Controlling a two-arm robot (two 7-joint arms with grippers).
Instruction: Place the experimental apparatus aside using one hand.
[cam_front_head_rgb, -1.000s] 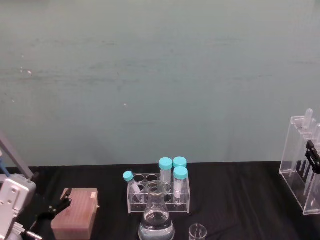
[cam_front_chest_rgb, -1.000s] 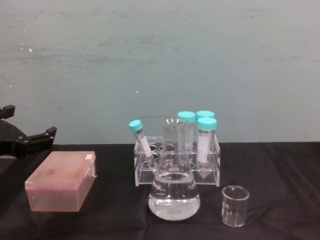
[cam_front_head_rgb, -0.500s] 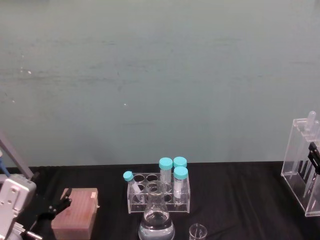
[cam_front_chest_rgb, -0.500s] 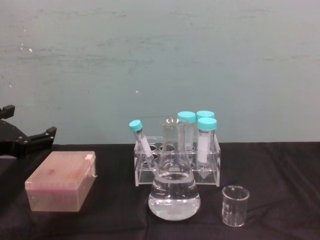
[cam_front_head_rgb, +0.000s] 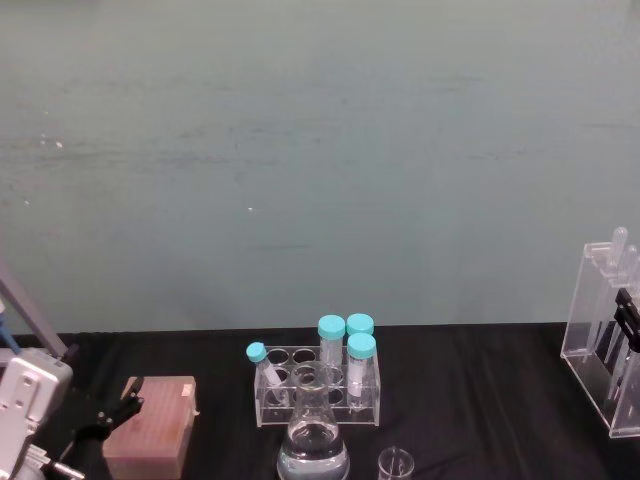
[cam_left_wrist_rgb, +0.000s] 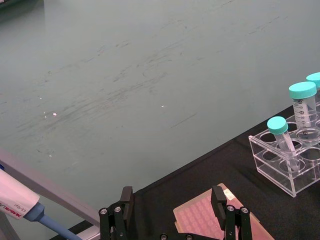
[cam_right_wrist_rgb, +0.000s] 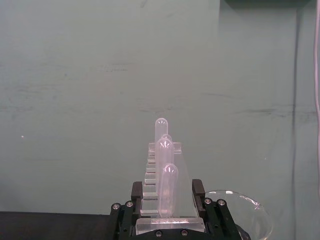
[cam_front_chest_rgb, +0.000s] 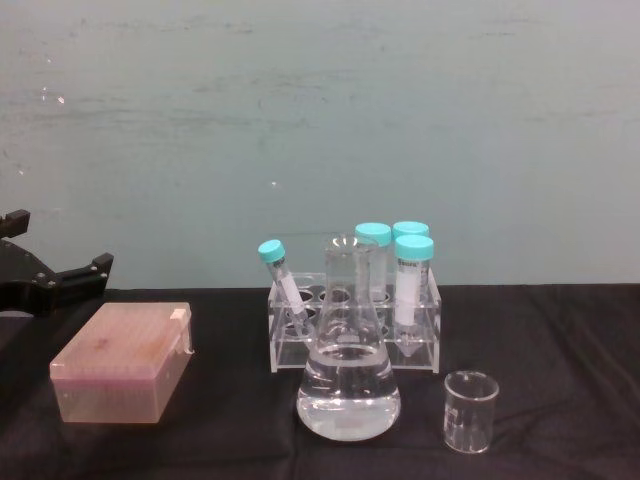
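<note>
Test tube rack (cam_right_wrist_rgb: 150, 170), three long tubes counted, sits between your right gripper's (cam_right_wrist_rgb: 168, 188) jaws, which are clamped on its upper part.
One flask (cam_front_chest_rgb: 348, 385) and one beaker (cam_front_chest_rgb: 470, 412) stand well apart from those jaws. Your left gripper (cam_left_wrist_rgb: 172, 201) has its jaws apart, with one pinkish box (cam_left_wrist_rgb: 197, 221) near them.

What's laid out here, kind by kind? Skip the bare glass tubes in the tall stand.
Teal-capped tubes: 4
Racks: 2, the low rack and the tall rack
Flask: 1
Beaker: 1
Pink box: 1
Total: 9
</note>
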